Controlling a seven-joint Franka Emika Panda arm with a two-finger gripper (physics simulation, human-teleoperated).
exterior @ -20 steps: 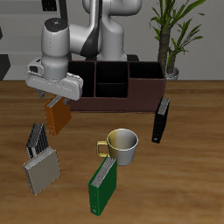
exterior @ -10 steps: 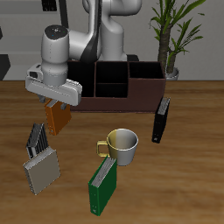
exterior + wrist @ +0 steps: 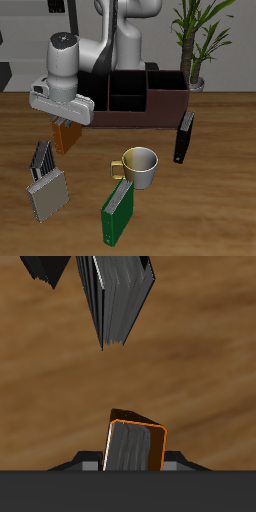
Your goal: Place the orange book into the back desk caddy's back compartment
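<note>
Above wood table [image 3: 215,190], end effector [image 3: 64,122] grips orange book [image 3: 67,136]

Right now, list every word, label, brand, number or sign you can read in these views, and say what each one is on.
None can be read. The orange book in the gripper, the green book, the black book, the mug and the back desk caddy show no readable lettering in these views.

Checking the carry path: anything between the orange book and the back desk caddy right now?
Nothing on the table between them. In the exterior view the orange book, clamped in the gripper, stands on the table just before the back desk caddy.
</note>
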